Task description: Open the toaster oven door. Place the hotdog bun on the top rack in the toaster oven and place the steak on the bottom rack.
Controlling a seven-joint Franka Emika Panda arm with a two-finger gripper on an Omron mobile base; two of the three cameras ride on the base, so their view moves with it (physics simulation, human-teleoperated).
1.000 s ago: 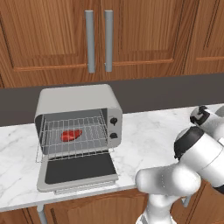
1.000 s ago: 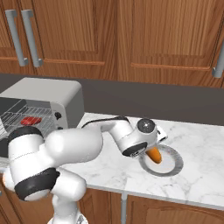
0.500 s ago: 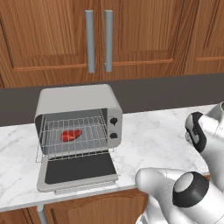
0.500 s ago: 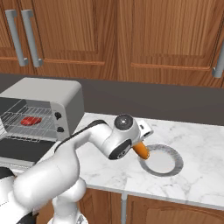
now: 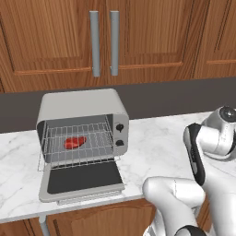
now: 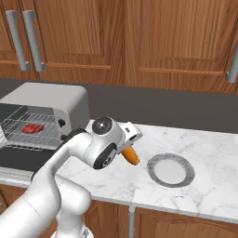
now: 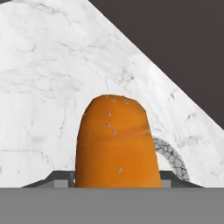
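Orange-brown and seeded, the hotdog bun (image 7: 115, 142) is clamped in the hand (image 6: 131, 145), whose fingers are closed onto its near end; its long axis runs across the fingers. In the right base view you see the bun (image 6: 130, 155) hanging tilted above the marble counter (image 6: 204, 153), between the toaster oven (image 6: 51, 109) and the plate (image 6: 170, 170) near the counter's front edge. The toaster oven stands toward the counter's left end, with the toaster oven door (image 5: 83, 179) folded down flat to the front edge. The steak (image 5: 74, 142) lies on the bottom rack (image 5: 78, 151); the top rack (image 5: 78, 133) above it is bare. The cavity therefore lies well to the left of the hand. For the coming move, judge that you must carry the bun leftward and enter above the steak.
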